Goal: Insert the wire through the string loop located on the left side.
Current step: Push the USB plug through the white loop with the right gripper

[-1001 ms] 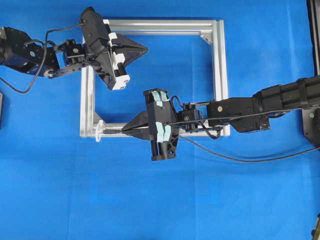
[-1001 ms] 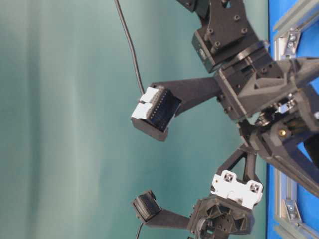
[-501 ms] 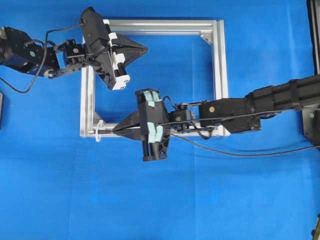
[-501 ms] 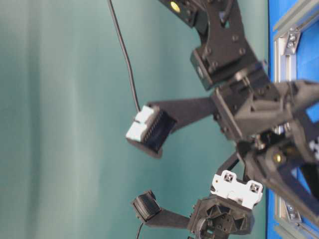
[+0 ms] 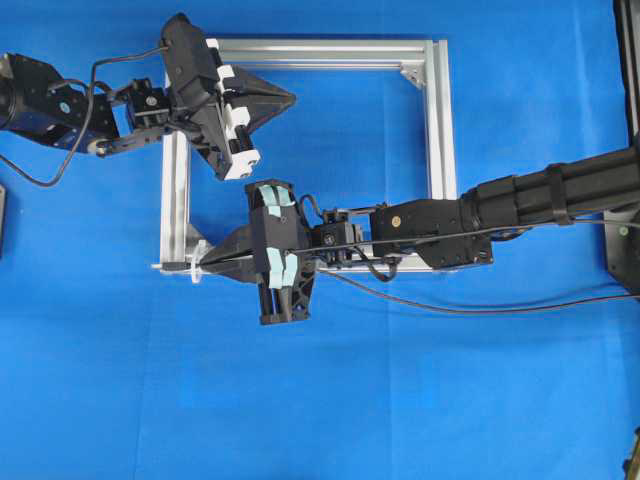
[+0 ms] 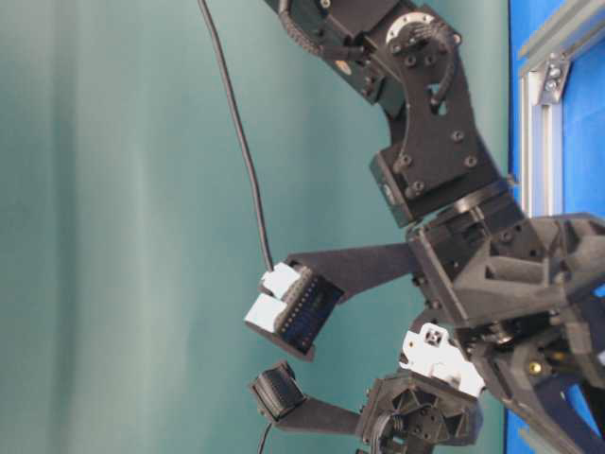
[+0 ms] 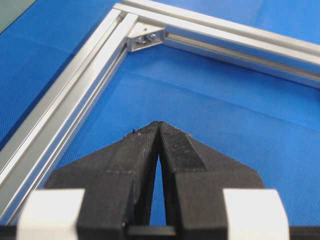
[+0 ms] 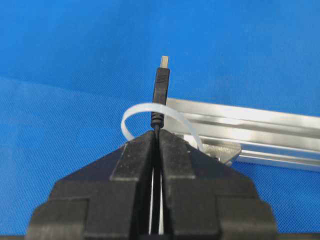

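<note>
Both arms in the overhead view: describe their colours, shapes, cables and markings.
Both arms are black, boxy and jointed. The left gripper has white blocks beside its tapered black jaws; a thin black cable loops from its wrist. The right gripper has pale green tape strips across its body, and a ribbed black sleeve covers its forearm.

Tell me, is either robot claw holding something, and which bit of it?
The right gripper pinches the wire just behind its plug. The left gripper is shut on nothing.

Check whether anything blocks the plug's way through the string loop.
Nothing visible does. The right gripper, shut on the wire, holds its plug right at the string loop; only bare blue cloth lies beyond.
</note>
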{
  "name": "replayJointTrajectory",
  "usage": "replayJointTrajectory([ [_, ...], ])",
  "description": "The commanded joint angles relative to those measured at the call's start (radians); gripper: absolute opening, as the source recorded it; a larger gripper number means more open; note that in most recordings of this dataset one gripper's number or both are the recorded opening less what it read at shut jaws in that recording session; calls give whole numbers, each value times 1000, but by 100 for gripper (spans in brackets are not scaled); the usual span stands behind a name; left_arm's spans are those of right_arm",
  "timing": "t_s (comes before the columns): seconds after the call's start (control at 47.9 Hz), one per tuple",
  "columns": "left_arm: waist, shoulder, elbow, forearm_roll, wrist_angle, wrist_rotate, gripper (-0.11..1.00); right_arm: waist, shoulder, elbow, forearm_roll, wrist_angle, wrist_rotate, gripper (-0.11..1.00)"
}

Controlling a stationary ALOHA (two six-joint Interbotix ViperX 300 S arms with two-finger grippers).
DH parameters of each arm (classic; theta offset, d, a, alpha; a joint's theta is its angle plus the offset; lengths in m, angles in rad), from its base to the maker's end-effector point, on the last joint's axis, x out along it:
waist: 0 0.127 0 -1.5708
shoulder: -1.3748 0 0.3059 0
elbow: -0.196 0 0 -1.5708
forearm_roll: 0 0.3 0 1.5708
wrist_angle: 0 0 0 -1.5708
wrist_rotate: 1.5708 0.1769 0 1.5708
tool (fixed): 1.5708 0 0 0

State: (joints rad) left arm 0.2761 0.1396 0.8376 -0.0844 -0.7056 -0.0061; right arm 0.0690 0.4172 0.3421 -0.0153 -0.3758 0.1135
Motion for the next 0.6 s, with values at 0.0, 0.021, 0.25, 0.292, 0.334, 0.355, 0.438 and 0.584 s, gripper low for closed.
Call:
replayJointTrajectory([
  [0.0,0,-35,-9,3,-6,0,0,-3,-17,-23,0,-3,-2,0],
  [0.021,0,-35,-9,3,-6,0,0,-5,-17,-23,0,-3,-2,0],
  [0.25,0,-41,-2,3,-6,0,0,-5,-17,-23,0,-3,-2,0],
  [0.292,0,-49,8,3,-6,0,0,-3,-17,-21,0,-3,-2,0],
  [0.334,-2,-60,18,3,-5,2,0,-5,-17,-21,0,-3,-2,0],
  [0.355,0,-66,26,3,-6,2,0,-5,-17,-21,0,-3,-2,0],
  [0.438,0,-100,61,3,-6,11,0,-3,-17,-21,0,-3,-2,0],
  [0.584,-2,-183,158,3,-5,14,0,-5,-17,-21,0,-3,-2,0],
])
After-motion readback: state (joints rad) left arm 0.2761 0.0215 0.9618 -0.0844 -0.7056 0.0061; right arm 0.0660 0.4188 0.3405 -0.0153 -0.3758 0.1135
